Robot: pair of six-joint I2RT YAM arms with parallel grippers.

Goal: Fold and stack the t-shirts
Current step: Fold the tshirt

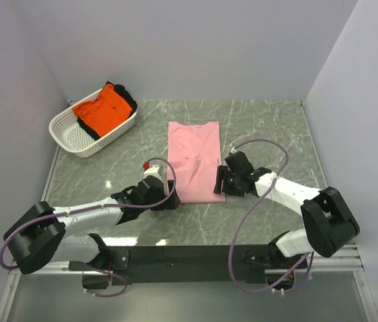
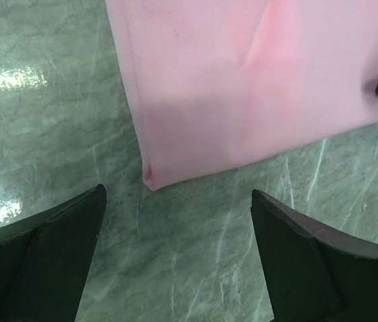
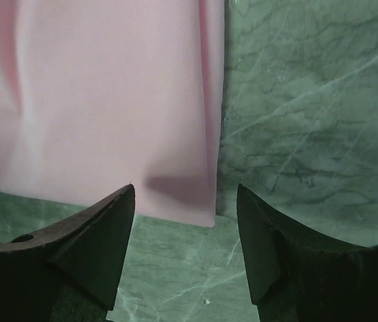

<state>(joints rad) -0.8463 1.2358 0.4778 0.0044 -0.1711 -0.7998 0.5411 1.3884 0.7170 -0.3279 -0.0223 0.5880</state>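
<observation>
The light pink t-shirt [image 1: 195, 159] lies flat on the table as a long folded strip. Its near left corner shows in the left wrist view [image 2: 242, 87], its near right corner in the right wrist view [image 3: 108, 100]. My left gripper [image 1: 170, 201] is open, just short of the near left corner [image 2: 178, 228]. My right gripper [image 1: 220, 182] is open at the near right corner [image 3: 185, 221], not holding it. The bright orange t-shirt [image 1: 105, 109] lies bunched in the white basket [image 1: 81, 139] at the back left.
A dark garment [image 1: 127, 98] lies under the orange shirt in the basket. The green marble table [image 1: 269, 127] is bounded by white walls. A black rail [image 1: 189, 256] runs along the near edge by the arm bases.
</observation>
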